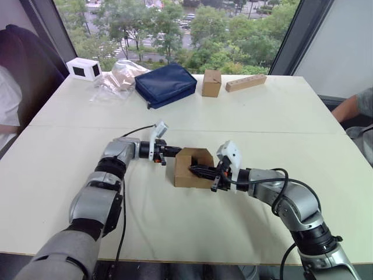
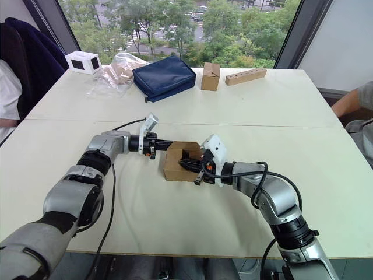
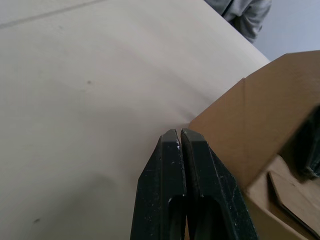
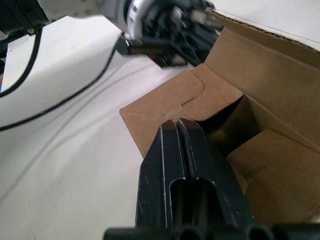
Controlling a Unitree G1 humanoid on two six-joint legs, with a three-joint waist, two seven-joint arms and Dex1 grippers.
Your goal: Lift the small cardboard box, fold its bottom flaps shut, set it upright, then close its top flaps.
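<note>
I have the small cardboard box point(image 1: 187, 171) on the table point(image 1: 245, 111) between my arms — flaps loose, some folded in — left gripper point(image 3: 180, 138) pinched empty against its side, right gripper point(image 4: 176, 126) closed inside its open end.

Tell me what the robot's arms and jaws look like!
Both arms are chunky silver and black segments with a thin black cable looping alongside. Each wrist carries a white camera block. The left gripper and right gripper end in slim black fingers.
</note>
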